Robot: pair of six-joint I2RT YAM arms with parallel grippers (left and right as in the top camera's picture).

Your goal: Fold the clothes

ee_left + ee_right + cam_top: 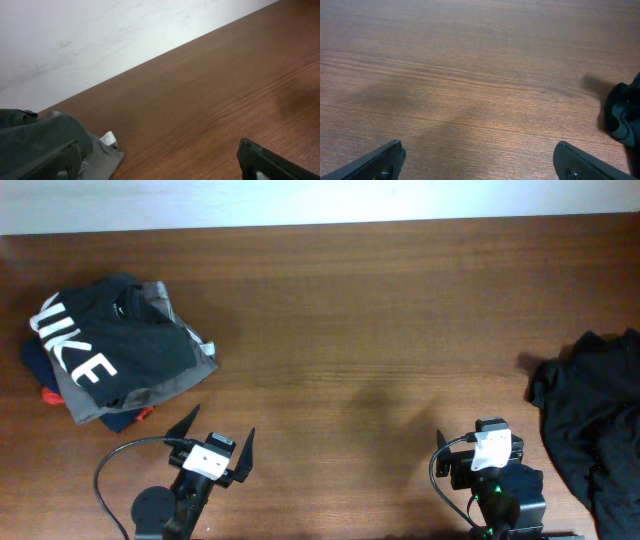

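1. Overhead view. The left claw point(224, 421) is at the near edge of the table point(350, 310), fingers spread wide, nothing betw. them.
2. Overhead, cont. The right claw point(482, 432) is also at the near edge. Its body hides most of the jaws here, so its spread is judged from item 6.
3. Overhead, cont. The black T-shirt point(590, 420) lies crumpled to the right of the right claw, near it but apart, and runs off the frame edge.
4. Overhead, cont. Ahead and to the left of the left claw is a pile: a black garment w/ white "NIKE" letters point(110, 340) on top of a grey garment point(160, 385), w/ navy and orange fabric showing under them. The pile is close to the left finger, not touching.
5. Left wrist view. Both fingers point(50, 162) sit at the bottom corners, far apart, bare wood betw. them. Dark and grey fabric of the pile is ahead of the left finger. A white wall point(100, 35) is beyond the table's far edge.
6. Right wrist view. Fingers point(375, 162) are wide apart w/ only wood betw. them. A fold of the black T-shirt shows ahead of the right finger, at the right edge, clear of the claw.
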